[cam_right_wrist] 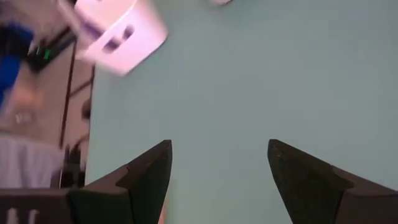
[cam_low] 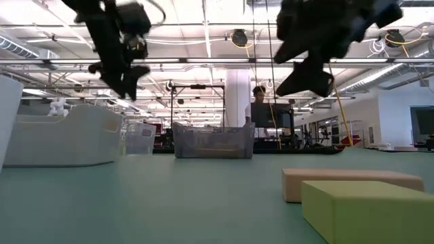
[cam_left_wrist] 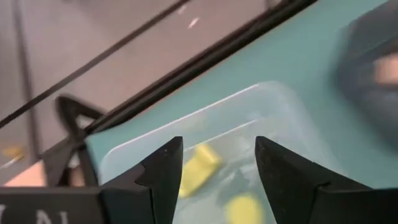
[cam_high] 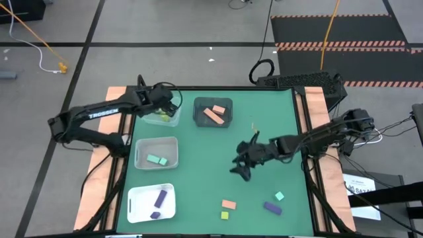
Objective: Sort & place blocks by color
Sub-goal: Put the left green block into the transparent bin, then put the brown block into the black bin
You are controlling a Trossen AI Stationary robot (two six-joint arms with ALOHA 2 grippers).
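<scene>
Hovering over the clear bin [cam_high: 162, 114] at the table's far left, your left gripper [cam_left_wrist: 219, 177] has its fingers parted and empty, with two yellow-green blocks [cam_left_wrist: 200, 168] lying in the bin below. Your right gripper [cam_high: 243, 166] hangs wide and empty above bare mat mid-table, while four loose blocks [cam_high: 229, 204] lie near the front edge.

Matt green table [cam_high: 211, 152], plastic bins.
I see a smooth, clear plastic bin [cam_left_wrist: 273, 118], a glossy white tray [cam_right_wrist: 121, 34], matt blocks [cam_low: 366, 203] and dull black fingers [cam_right_wrist: 149, 171].
</scene>
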